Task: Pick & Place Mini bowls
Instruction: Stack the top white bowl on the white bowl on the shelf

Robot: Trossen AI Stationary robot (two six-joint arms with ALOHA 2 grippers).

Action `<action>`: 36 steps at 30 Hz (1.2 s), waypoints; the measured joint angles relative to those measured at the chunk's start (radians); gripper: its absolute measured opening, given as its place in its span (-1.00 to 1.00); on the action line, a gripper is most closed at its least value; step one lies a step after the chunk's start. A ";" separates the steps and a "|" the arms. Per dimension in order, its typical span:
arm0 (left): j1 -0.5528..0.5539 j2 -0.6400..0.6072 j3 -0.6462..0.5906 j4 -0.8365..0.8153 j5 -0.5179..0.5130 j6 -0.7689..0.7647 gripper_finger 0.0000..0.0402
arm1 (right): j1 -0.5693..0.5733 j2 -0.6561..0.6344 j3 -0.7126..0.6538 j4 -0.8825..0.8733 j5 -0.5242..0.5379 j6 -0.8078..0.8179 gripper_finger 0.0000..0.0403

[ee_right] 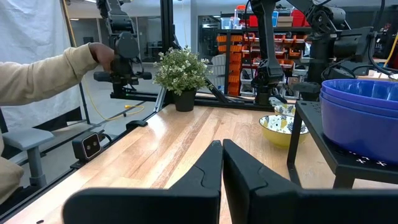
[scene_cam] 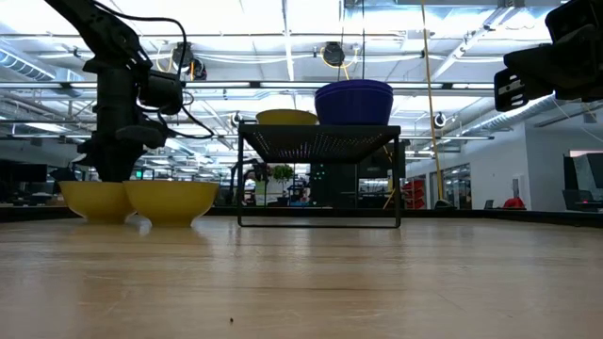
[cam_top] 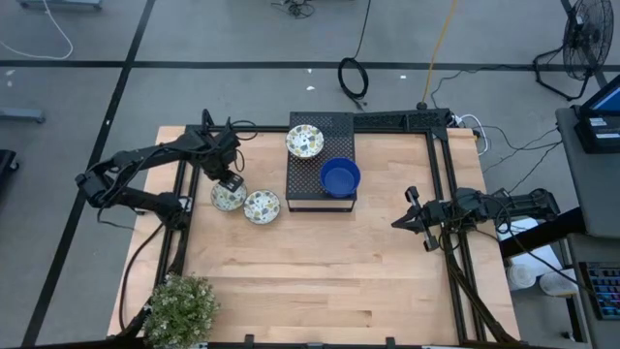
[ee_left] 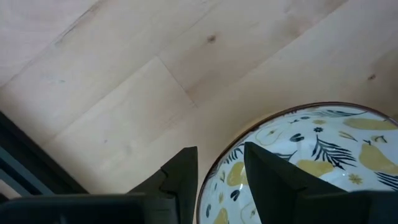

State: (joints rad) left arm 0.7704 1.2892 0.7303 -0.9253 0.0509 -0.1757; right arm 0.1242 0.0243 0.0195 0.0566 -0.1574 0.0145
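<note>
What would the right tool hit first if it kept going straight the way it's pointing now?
Probably nothing soon: the shut right tool points along bare tabletop toward the potted plant at the far edge, passing beside the patterned bowl. Depth is uncertain.

The left hand (cam_top: 231,182) sits at a patterned bowl (cam_top: 227,198) beside another patterned bowl (cam_top: 262,206) on the table (cam_top: 320,271).

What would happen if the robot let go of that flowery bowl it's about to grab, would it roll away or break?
The patterned bowl sits upright on the wooden table, so it would probably stay put, not roll. It looks glossy and hard, likely ceramic, so it might slip between the left gripper fingers once they pinch its rim. Dropped from higher up, it could chip.
</note>
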 joint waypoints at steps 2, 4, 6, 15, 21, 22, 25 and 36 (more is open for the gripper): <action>0.000 0.000 0.000 0.000 0.000 0.002 -0.34 | 0.000 0.000 0.000 0.000 0.000 0.000 -1.00; 0.000 0.000 0.000 -0.003 0.004 0.008 -0.34 | 0.000 0.000 0.000 0.000 0.000 0.000 -1.00; 0.000 0.000 0.000 -0.005 0.020 0.017 -0.34 | 0.000 0.000 0.000 0.000 0.000 0.000 -1.00; 0.000 0.000 0.000 -0.005 0.026 0.017 -0.34 | 0.000 0.000 0.000 0.000 0.000 0.000 -1.00; 0.000 0.000 0.000 -0.006 0.018 0.016 -0.42 | 0.000 0.000 0.000 0.000 0.000 0.000 -1.00; 0.000 0.000 0.000 -0.006 0.018 0.016 -0.46 | 0.000 0.000 0.000 0.000 0.000 0.000 -1.00; 0.000 0.000 0.000 -0.007 0.018 0.016 -0.63 | 0.000 0.000 0.000 0.000 0.000 0.000 -1.00; 0.001 0.000 0.001 -0.048 0.027 0.003 -0.83 | 0.000 0.000 0.000 0.000 0.000 0.000 -1.00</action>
State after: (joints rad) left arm 0.7716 1.2892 0.7311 -0.9735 0.0774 -0.1724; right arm 0.1240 0.0246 0.0194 0.0565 -0.1574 0.0143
